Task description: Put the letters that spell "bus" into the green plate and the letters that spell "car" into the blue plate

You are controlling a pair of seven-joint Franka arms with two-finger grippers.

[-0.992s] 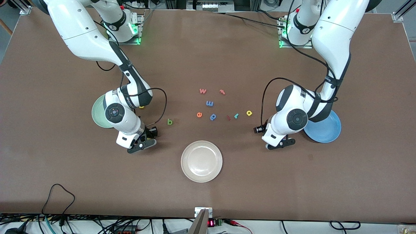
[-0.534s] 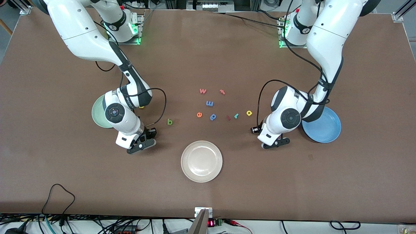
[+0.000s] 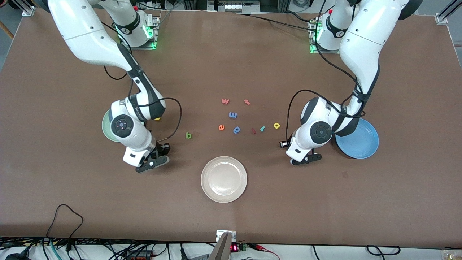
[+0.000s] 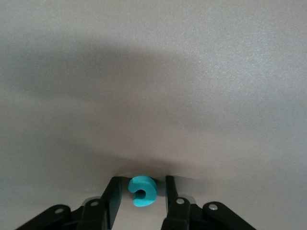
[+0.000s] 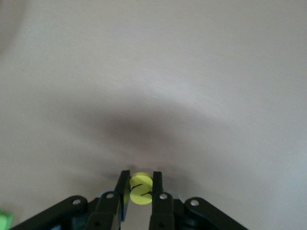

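**Operator:** Report the left gripper [image 3: 305,159] and its target.

**Technician:** Clock face laid on the front view, 12 toward the bases. The left gripper is low over bare table. The teal "c" [image 4: 145,185] lies flat on the table, directly between its fingers [image 4: 113,201]. A narrow gap shows on each side, so the jaws bracket the letter without pinching it. The letter is nearly round, so no axis is favoured. Judgement: closing the jaws straight in should seat it.

**Operator:** Destination?

**Technician:** The blue plate [image 3: 362,146] lies at about 2 o'clock from that gripper, close by. The left arm is clearly the nearer one.

**Operator:** Right gripper [image 3: 152,163]?

**Technician:** Clamped tight on a yellow letter [image 5: 139,194]; which letter cannot be read. The green plate [image 3: 105,127] lies at about 10 o'clock from it, partly hidden under the right arm's wrist.
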